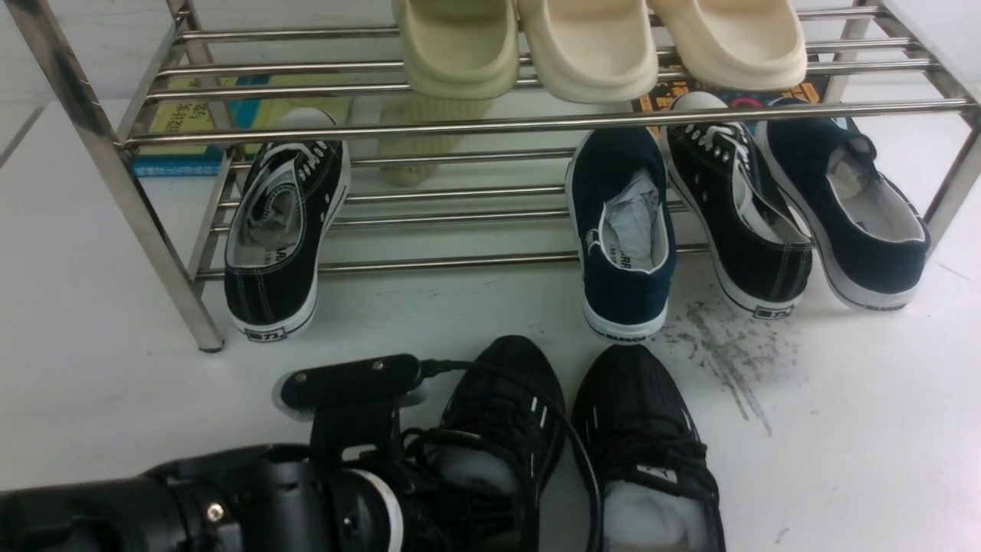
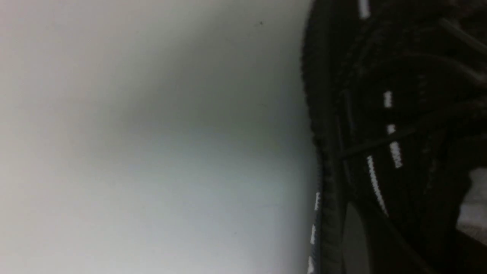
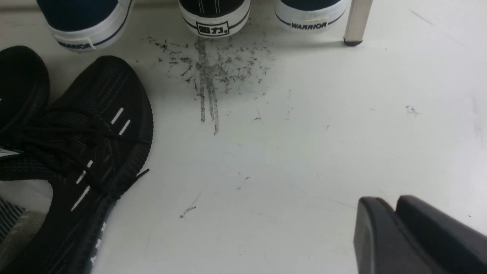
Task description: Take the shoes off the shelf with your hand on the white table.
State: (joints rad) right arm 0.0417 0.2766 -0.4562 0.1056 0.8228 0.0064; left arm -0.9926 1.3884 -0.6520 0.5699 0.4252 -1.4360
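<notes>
1. Behind the shelf [image 1: 115, 146], far left: yellow-green and blue book [image 1: 191, 115], printed characters too small to read.
2. On the lower tier, left end: left black canvas shoe [image 1: 283, 230], heel outward, white heel tag not clearly legible; letters "AR" on the insole.
3. Low in the front view: left gripper [image 1: 352, 399] just beside the left one of the black knit sneakers [image 1: 498, 399]. Only one finger [image 1: 349, 381] visible, so cannot tell whether the jaws are spread or pinching. Left wrist view blurred: only table and the sneaker's ridged sole and black knit upper with white dashes.
4. Black knit sneakers: off the shelf, standing side by side on the white table [image 1: 92, 399], toes toward the rack, white stuffing inside; small white tongue tag, not legible.
5. Upper tier: one pale green slipper [image 1: 460, 54] and two cream slippers [image 1: 586, 54], no writing visible.
6. Lower tier, centre to right: left navy shoe [image 1: 625, 238] with "WARRIOR" on the heel, right black canvas shoe [image 1: 736, 222] with heel tag "回力", right navy shoe [image 1: 851, 215], again "WARRIOR".
7. In front of these: dark grey scuff marks [image 1: 728, 360] on the table.
8. Right gripper [image 3: 395, 213]: seen only in the right wrist view, over the table, well apart from the sneakers, jaws slightly open.
</notes>
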